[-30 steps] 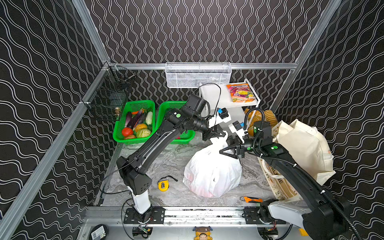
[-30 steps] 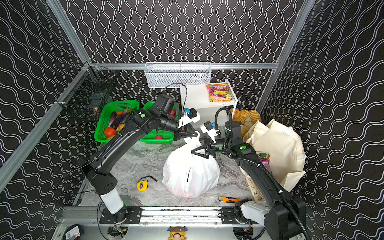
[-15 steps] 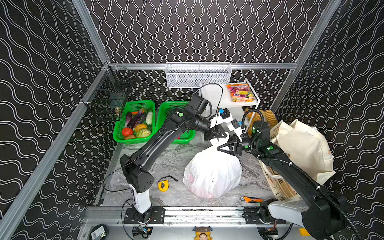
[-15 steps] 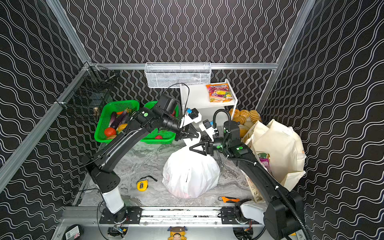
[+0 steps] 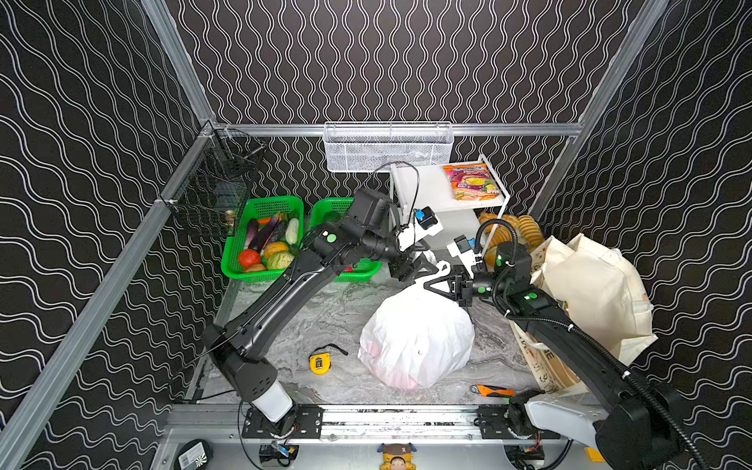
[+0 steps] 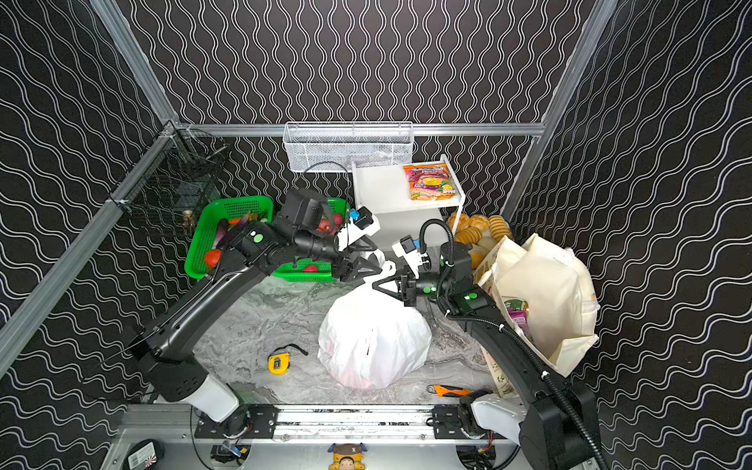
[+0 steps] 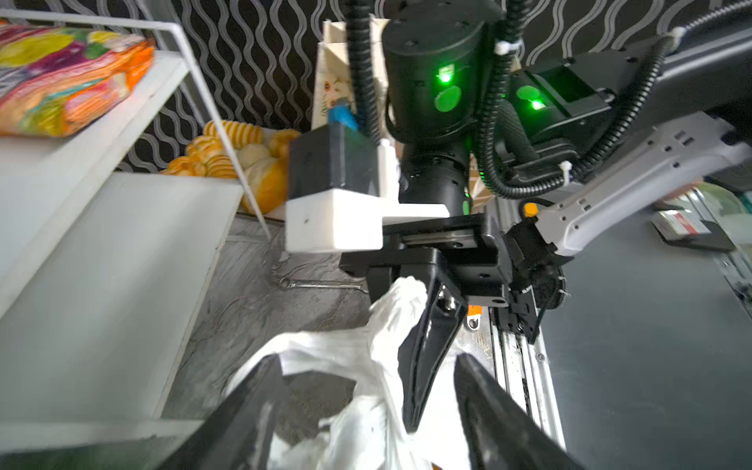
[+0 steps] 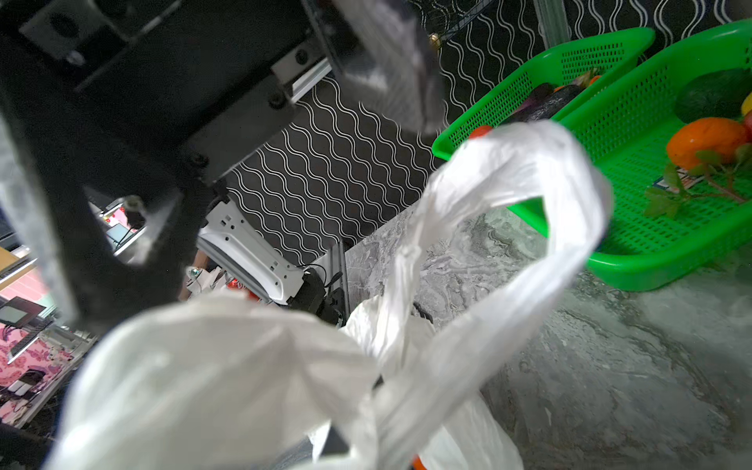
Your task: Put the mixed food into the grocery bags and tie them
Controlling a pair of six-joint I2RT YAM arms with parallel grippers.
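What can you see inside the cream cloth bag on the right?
In a top view, the opening of the cream tote shows the top of a green can and a purple packet. Anything deeper is covered by the cloth.

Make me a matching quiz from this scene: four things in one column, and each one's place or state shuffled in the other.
Things:
1. left end effector
2. right end effector
3. snack packet
4. tape measure

Place or state:
A. on the shelf
B. open
C. on the table, left of the plastic bag in both top views
D. shut on the plastic bag's handle

Pairs: 1-B, 2-D, 3-A, 4-C
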